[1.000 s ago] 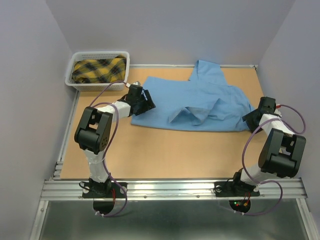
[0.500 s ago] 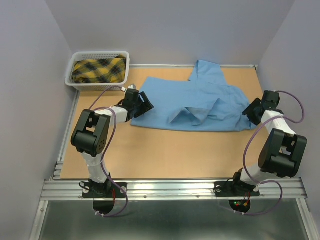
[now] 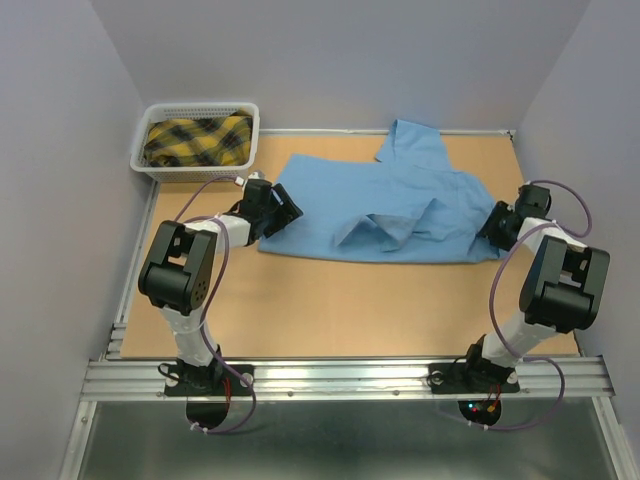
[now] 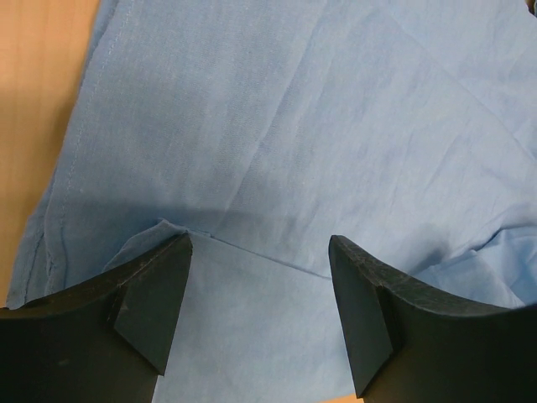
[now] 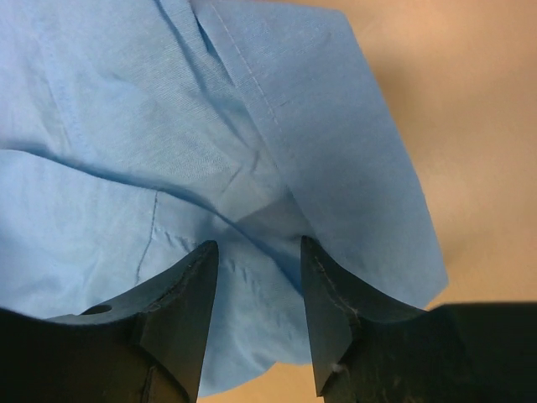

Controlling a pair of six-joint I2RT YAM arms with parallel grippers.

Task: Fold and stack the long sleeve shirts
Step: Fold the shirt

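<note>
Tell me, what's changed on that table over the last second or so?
The right claw slid a little inward over the right edge of the blue shirt, and its jaws narrowed around a fold there without shutting. The left claw edged slightly leftward at the shirt's left edge, jaws wide open as before. The shirt shifted slightly left; the basket and the plaid cloth in it stayed put.

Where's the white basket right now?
From the top view, the white basket sits in the far left corner of the table, just left of the blue shirt, holding a yellow checked cloth.
</note>
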